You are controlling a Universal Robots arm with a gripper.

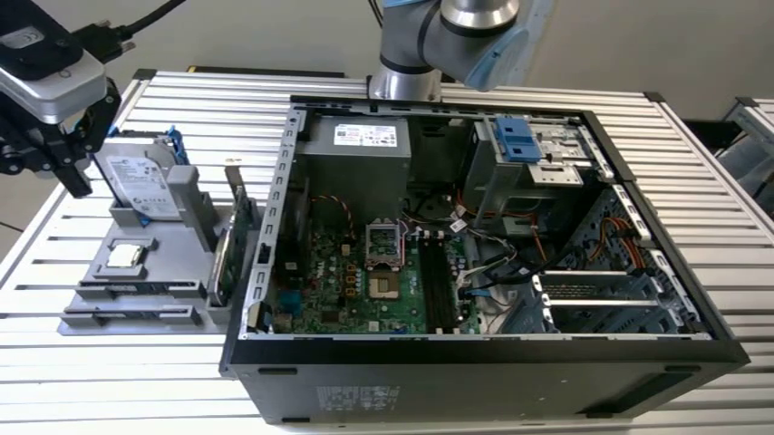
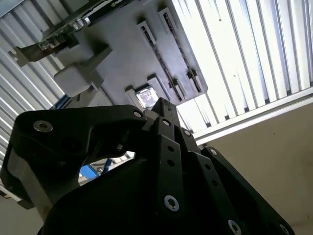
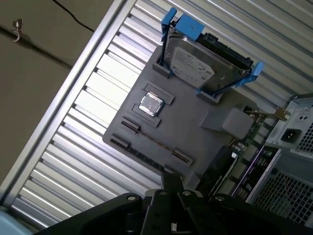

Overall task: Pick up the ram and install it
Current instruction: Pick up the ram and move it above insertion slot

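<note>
Gripper: above the gray holder, near a corner of the surface.
Jaws: shut, empty.
Ram: in a holder slot, untouched.

Exterior view high above the computer case; both wrist views over the grey tray.

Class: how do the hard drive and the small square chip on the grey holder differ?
The hard drive stands on edge; the square chip lies flat. The hard drive is far larger than the chip. The hard drive wears a blue frame; the chip has none. Both are silvery and sit on the grey holder.
</note>
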